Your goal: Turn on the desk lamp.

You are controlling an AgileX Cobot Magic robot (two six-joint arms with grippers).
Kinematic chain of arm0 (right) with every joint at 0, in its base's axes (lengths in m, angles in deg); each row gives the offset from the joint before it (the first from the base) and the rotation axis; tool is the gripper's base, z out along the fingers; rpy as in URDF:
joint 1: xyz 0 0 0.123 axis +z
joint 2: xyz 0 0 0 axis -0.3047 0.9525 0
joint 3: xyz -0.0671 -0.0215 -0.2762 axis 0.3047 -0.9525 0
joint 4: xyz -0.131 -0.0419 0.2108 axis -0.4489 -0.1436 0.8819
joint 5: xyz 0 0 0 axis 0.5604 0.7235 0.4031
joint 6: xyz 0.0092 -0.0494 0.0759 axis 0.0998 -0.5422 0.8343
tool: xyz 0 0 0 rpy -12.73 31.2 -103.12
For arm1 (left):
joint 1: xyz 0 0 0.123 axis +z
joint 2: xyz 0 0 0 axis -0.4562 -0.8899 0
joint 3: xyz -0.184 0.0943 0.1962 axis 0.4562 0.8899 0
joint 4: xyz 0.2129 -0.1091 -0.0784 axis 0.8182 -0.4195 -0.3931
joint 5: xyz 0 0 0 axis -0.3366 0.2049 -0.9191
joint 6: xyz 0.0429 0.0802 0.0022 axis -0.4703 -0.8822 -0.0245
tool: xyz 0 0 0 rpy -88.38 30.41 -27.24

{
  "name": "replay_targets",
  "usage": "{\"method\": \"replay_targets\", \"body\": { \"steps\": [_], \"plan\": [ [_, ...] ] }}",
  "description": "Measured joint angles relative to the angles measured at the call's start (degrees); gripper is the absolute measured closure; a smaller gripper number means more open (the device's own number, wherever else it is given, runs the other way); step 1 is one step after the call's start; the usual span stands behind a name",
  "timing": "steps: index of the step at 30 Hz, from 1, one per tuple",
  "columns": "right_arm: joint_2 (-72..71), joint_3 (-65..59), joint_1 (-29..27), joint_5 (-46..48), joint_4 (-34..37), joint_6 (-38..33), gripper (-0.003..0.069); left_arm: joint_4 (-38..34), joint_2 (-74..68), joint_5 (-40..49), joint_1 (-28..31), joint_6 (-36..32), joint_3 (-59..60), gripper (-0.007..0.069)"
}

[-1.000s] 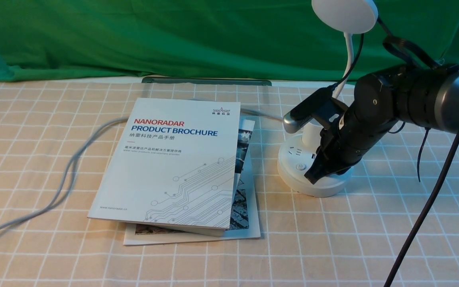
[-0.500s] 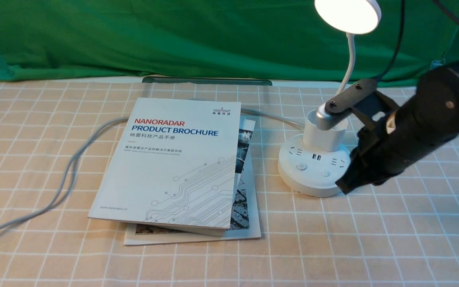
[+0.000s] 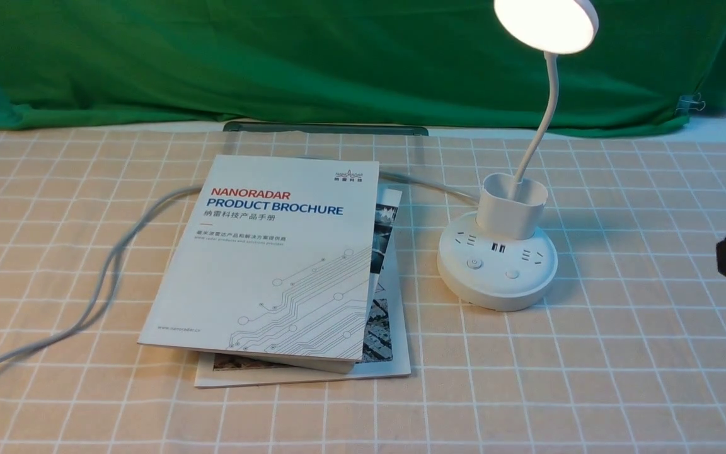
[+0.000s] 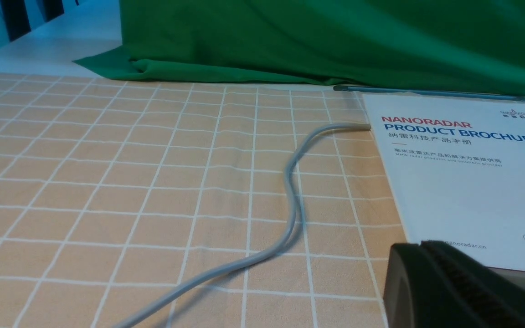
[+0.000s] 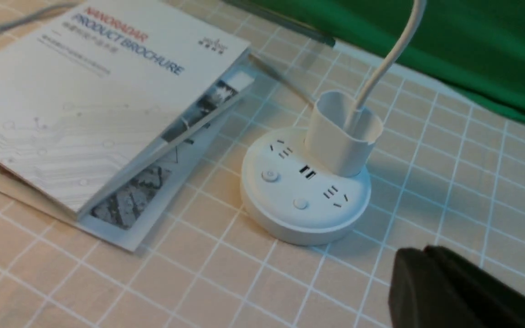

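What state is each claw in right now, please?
Left claw: closed, holding nothing.
Right claw: closed, holding nothing, clear of the desk lamp.

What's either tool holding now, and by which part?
Nothing. Right tool is clear of the lit desk lamp; left tool is empty too.
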Motion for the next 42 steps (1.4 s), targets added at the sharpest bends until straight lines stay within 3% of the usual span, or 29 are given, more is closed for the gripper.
{"method": "replay_targets", "body": {
  "steps": [15,20,23,26,32,42],
  "plan": [
    [-19.0,-12.4,0.0,-10.5,0.1,0.4,0.0546,0.0,0.0,0.0,0.0,0.0,0.0,0.0603],
    [-26.0,-23.9,-1.0,-23.2,2.2,1.6,0.0525,0.0,0.0,0.0,0.0,0.0,0.0,0.0603],
    [-31.1,-30.6,-5.2,-26.7,2.6,3.5,0.0515,0.0,0.0,0.0,0.0,0.0,0.0,0.0603],
    [-36.6,-37.0,-13.7,-27.1,2.7,5.4,0.0507,0.0,0.0,0.0,0.0,0.0,0.0,0.0603],
    [-40.6,-38.3,-24.6,-23.2,-0.5,9.5,0.0489,0.0,0.0,0.0,0.0,0.0,0.0,0.0603],
    [-40.7,-38.4,-26.7,-14.2,-2.1,11.4,0.0465,0.0,0.0,0.0,0.0,0.0,0.0,0.0603]
  ]
}}
